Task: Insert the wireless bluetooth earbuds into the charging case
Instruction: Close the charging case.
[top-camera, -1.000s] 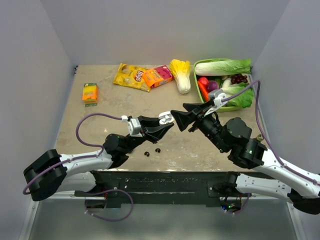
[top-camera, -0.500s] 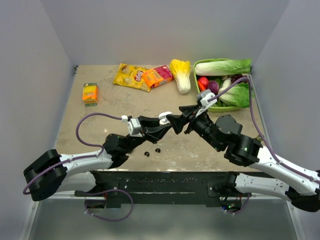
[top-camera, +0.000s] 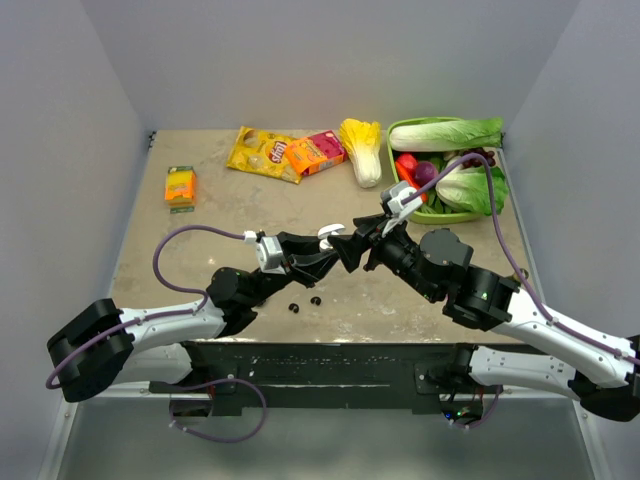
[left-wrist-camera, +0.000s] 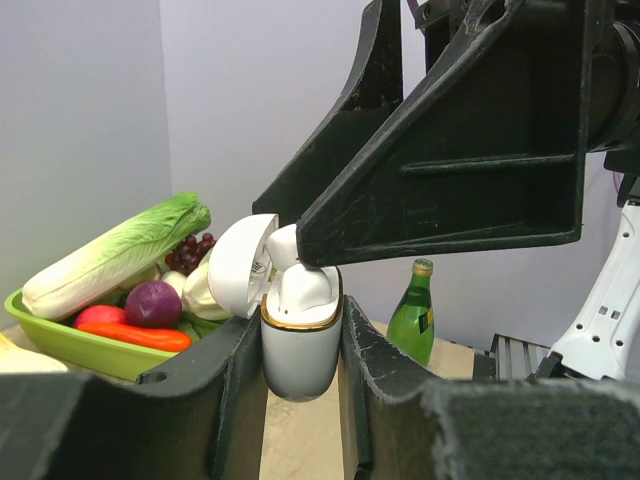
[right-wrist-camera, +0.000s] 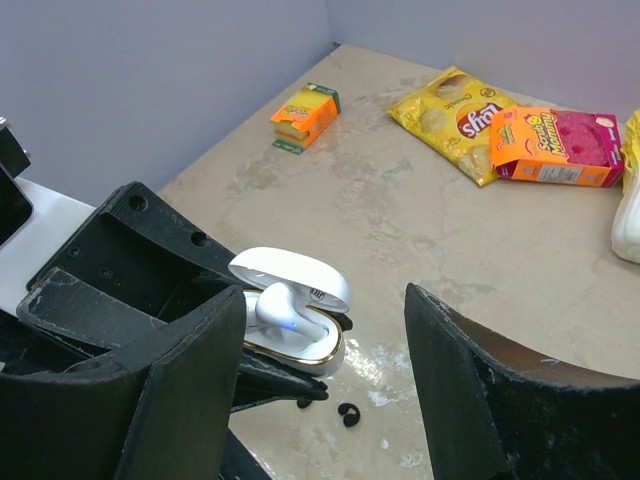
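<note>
having swung leftward over the last second, the right arm is now holding the right jaws right up to the charging case, where earlier they were standing off to its right. the left arm is staying where it was. the left jaws are partly closed on the white case's lower body, pinching it from both sides and holding it upright above the table with its lid flipped open. a white earbud is sitting in the case's well, its top poking above the gold rim (not pressed fully down, judging by the left wrist view). the right jaws are standing wide apart and gripping nothing. in the left wrist view the lower edge of one of their fingers is lying right at the bud's top, though i cannot tell whether it is touching.

one black earbud and a second black earbud are lying on the table near each other, nearer the arm bases than the held case. well beyond, a yellow chip bag, an orange box and a green tray of vegetables are resting along the far side.
</note>
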